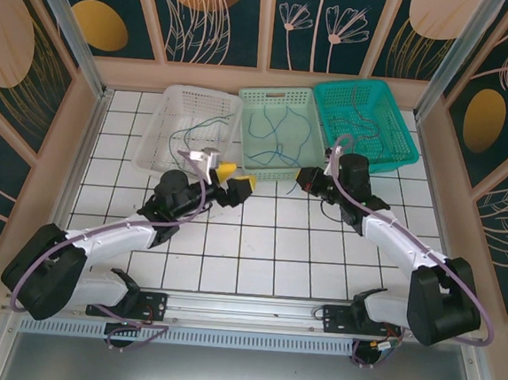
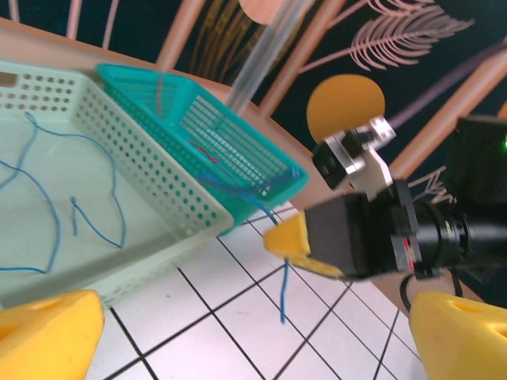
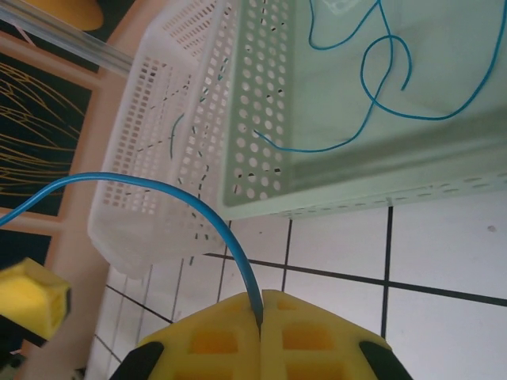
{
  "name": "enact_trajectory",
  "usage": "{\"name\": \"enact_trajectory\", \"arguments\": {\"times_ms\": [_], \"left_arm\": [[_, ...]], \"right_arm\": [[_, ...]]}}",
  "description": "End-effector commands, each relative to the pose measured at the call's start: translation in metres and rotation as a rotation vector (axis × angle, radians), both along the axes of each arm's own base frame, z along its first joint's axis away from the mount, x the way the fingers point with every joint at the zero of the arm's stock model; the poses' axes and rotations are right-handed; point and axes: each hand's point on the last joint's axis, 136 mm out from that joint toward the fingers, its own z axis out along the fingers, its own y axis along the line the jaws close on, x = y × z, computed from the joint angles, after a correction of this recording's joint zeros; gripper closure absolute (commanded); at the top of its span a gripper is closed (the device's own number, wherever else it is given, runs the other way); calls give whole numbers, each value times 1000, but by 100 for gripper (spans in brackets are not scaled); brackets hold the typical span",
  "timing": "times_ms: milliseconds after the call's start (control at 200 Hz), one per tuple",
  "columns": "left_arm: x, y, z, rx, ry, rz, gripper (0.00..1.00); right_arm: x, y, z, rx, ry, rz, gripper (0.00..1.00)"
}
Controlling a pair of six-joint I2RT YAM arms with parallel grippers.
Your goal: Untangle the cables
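Pinching a thin blue cable (image 3: 127, 177), our right gripper (image 3: 260, 305) has its yellow jaws pressed together on the wire, with nothing else between them. From the pinch the cable rises ahead of the jaws, bends over in a smooth arc and runs off the edge of the wrist view. It looks limp, glossy and very fine. In the left wrist view a short free end hangs below the right jaws toward the tiles.

Our left gripper (image 2: 253, 336) faces it with jaws spread wide and nothing in them. The right gripper and the hanging end sit straight ahead of that gap, near but apart.

Just beyond the right jaws stands the near wall of the pale green basket (image 3: 261, 111), with loose blue cables (image 3: 380, 87) curling on its floor. The white basket (image 3: 150, 206) sits against it on one side and holds a green cable (image 3: 174, 142). The teal basket (image 2: 261, 170) sits at the other side, a red cable (image 2: 204, 150) inside. We cannot tell whether the held cable reaches back into a basket.

Behind both sets of jaws, toward the arm bases, bare tiles of the white table (image 1: 257, 253) give room to draw back. The wooden frame (image 1: 40, 189) stands well apart from either gripper at the sides.
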Motion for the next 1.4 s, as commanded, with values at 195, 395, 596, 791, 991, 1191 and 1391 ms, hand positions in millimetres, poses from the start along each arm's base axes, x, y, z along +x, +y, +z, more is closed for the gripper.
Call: {"name": "enact_trajectory", "arguments": {"times_ms": [195,395,596,791,991,1191,1391], "left_arm": [[25,-14,16,41,-70,71,1],[39,-9,17,36,-60,146,1],[51,-4,23,52,-90,214,1],[57,-2,31,73,-127,246,16],[61,1,41,109,-176,276,86],[69,-6,44,88,-138,240,100],[71,-21,51,51,-92,150,88]], "right_arm": [[-23,36,19,103,-54,207,100],[-40,47,26,150,-92,282,100],[-65,67,35,173,-137,426,100],[-87,79,39,189,-163,539,100],[-110,79,19,126,-128,639,100],[-151,95,17,139,-142,826,100],[-148,103,2,48,-107,835,100]]}}
